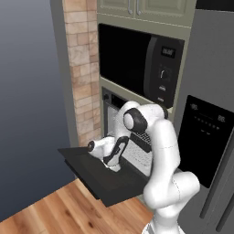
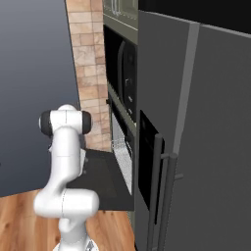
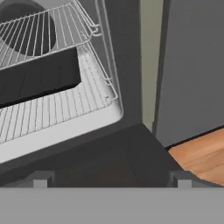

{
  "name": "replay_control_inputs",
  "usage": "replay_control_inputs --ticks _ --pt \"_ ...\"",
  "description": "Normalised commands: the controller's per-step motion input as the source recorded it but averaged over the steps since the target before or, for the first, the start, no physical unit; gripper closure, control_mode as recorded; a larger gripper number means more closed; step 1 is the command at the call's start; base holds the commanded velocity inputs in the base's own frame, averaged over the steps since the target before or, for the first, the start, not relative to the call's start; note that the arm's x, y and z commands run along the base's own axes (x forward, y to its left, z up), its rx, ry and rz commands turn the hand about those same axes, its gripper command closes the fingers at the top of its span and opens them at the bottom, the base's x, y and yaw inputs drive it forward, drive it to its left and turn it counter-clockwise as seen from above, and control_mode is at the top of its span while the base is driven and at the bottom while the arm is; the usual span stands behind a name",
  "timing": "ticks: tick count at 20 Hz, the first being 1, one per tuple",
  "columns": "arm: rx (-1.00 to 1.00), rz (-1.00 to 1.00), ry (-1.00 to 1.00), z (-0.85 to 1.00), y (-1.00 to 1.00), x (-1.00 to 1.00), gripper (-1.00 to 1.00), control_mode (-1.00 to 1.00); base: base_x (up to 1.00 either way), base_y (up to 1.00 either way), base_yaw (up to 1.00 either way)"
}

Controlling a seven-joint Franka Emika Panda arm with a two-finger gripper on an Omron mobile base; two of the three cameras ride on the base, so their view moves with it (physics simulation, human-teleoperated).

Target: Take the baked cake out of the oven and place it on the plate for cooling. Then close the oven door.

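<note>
Oven door (image 1: 98,178) lies mostly open, tilted with its outer edge above level, a black panel jutting out over the wood floor (image 1: 68,205). Oven (image 1: 119,137) sits built into the cabinet column below the black microwave (image 1: 137,61), w/ a brick-tile strip (image 1: 82,68) at its left and a dark grey fridge (image 1: 210,137) at its right. White arm rises from lower right in the left base view, elbow high, forearm reaching down and left; gripper (image 1: 113,167) hangs low just over the door's inner face, near the cavity mouth. In the right base view the arm's shoulder and upper links stand in front of the door (image 2: 105,181), hand mostly hidden behind them.

Hand view: two light grey finger tips (image 3: 41,178) stand far apart at bottom edge, jaws spread wide, nothing between them. Below them, door's dark glass panel (image 3: 109,162). Beyond, the grey cavity (image 3: 61,131) w/ two wire racks (image 3: 57,105); a dark rectangular tray-like block (image 3: 39,78) shows between upper and lower rack. Round dark fan disc (image 3: 26,30) at back wall behind upper rack. Cake and plate: position cannot be told from these views. Fridge side and floor corner (image 3: 201,153) at right.
</note>
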Motion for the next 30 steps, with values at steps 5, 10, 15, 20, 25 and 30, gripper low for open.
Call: replay_control_inputs --ticks 5,10,15,20,25,30 --pt "-0.22 0.0 -0.21 0.17 1.0 -0.89 -1.0 -1.0 0.0 0.0 0.0" --pt "-0.26 -0.08 -0.31 0.0 1.0 -0.43 -1.0 -1.0 0.0 0.0 0.0" --pt "-0.29 -0.3 -0.21 0.0 1.0 -0.08 -1.0 -1.0 0.0 0.0 0.0" --pt "-0.26 -0.32 -0.2 -0.36 1.0 -0.13 -1.0 -1.0 0.0 0.0 0.0" --pt "-0.26 -0.21 -0.47 -0.9 0.94 -0.1 -1.0 -1.0 0.0 0.0 0.0" --pt "-0.36 -0.02 -0.49 -1.0 0.27 0.06 -1.0 -1.0 0.0 0.0 0.0"
